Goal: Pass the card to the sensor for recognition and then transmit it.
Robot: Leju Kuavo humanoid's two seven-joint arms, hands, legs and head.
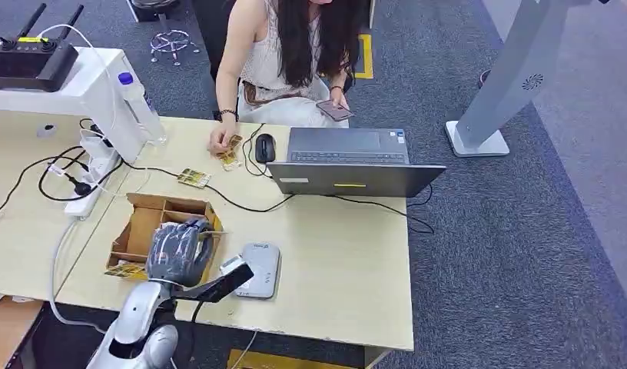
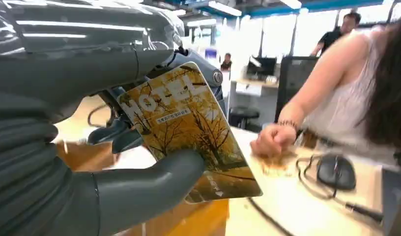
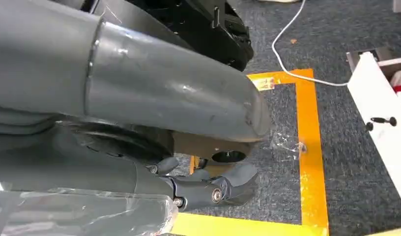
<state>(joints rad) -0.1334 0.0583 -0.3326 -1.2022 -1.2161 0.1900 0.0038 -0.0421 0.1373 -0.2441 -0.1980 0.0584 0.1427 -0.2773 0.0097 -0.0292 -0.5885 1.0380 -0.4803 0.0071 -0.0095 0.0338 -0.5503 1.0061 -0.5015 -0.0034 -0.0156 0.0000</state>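
**Robot's left hand holds a hotel key card just beside the card reader**

The robot's left hand (image 1: 177,250) hovers over the near end of a cardboard box (image 1: 144,223) with dividers, which sits on a pale wooden bench (image 1: 341,254). In the left wrist view, the hand pinches a hotel key card (image 2: 188,130) printed with golden autumn trees: the thick thumb (image 2: 154,182) presses one face while the darker fingers (image 2: 115,135) back the other. Most of the card sticks out free of the grip, which I judge leaves a broad flat face to present to the sensor.

The grey card reader (image 1: 258,269) lies flat on the bench just beside the box, on the side toward the laptop (image 1: 349,163), so the hand has only a short way to carry the card. More cards (image 1: 126,270) rest in the box next to the hand; the box likely serves as the supply.

Beyond the reader, across the bench, a seated person (image 1: 295,54) rests one hand (image 1: 218,139) on the bench by some loose cards (image 1: 230,149), probably placed to receive the card.

The right hand (image 3: 208,189) hangs low over carpet and orange floor tape (image 3: 306,147), fingers loosely curled, holding nothing.
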